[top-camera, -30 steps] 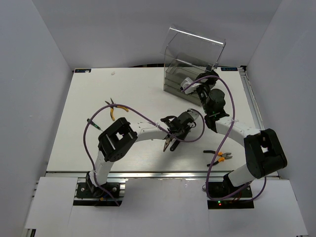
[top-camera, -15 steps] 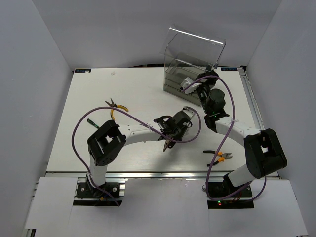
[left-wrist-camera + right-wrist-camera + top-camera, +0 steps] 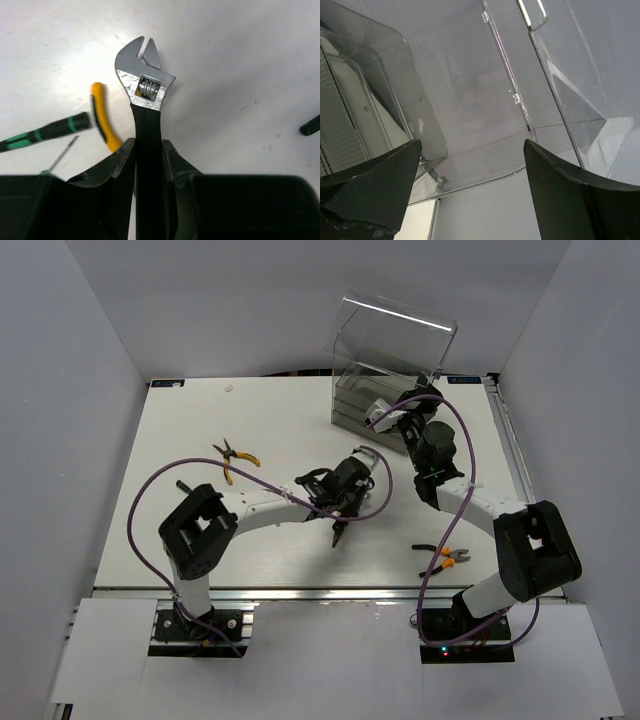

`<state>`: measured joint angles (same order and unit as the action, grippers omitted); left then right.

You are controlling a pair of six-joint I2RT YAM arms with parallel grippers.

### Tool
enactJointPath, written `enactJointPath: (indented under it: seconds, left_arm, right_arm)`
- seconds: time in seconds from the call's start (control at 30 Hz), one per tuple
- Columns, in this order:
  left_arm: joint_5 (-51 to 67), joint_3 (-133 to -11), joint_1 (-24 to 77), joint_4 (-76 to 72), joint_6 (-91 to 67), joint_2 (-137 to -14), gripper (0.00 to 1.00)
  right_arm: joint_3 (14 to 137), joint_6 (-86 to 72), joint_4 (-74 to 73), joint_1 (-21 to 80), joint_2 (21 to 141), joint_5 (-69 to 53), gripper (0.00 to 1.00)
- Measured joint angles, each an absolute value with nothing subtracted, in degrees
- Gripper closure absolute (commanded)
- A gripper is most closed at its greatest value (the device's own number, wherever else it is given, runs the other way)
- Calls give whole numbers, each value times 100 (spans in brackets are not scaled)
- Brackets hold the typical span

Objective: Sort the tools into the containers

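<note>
Right now your left gripper (image 3: 148, 150) is pinched narrow on the black handle of the wrench (image 3: 146, 117). The silver head juts out toward the top of the wrist frame. From overhead, this tool is mostly hidden by the gripper just below the middle of the frame, its head toward the upper right. Whether its tip touches the surface cannot be told.

Judge the wrench as stiff steel, heavy for its size and weighted toward the head. The dark handle coating probably grips well, while the bare metal head looks slick. Your hold sits well back from the head, so the tool may swing in the fingers on a fast turn. A grip nearer the head would likely balance better.

Your right gripper (image 3: 472, 145) is spread wide and holds nothing, with clear plastic of the cabinet (image 3: 392, 355) ahead of it, upper right of centre overhead.

The pliers (image 3: 236, 456) lie left of centre, the cutters (image 3: 447, 556) at lower right, and a screwdriver (image 3: 45, 131) shows at the left of the wrist frame.
</note>
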<state>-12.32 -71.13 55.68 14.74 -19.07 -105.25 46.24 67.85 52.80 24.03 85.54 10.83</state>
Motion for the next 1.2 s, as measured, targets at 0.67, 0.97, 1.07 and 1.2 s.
enactJointPath:
  seconds: [0.67, 0.97, 1.07, 1.2]
  left_arm:
    - [-945, -7244, 4519, 1022, -2316, -9832, 100]
    - [-746, -8101, 4167, 792, -2394, -10044, 100]
    - [-674, -8390, 4097, 707, -2449, -10224, 100]
    - [-572, -8676, 3981, 563, -2615, -10492, 100]
  right_arm:
    - [4604, 6785, 5280, 2403, 8552, 1083, 11]
    - [4604, 6783, 5280, 2403, 8543, 1083, 11]
    - [4602, 6781, 5280, 2403, 8543, 1083, 11]
    - [4600, 6779, 5280, 2403, 8541, 1085, 11]
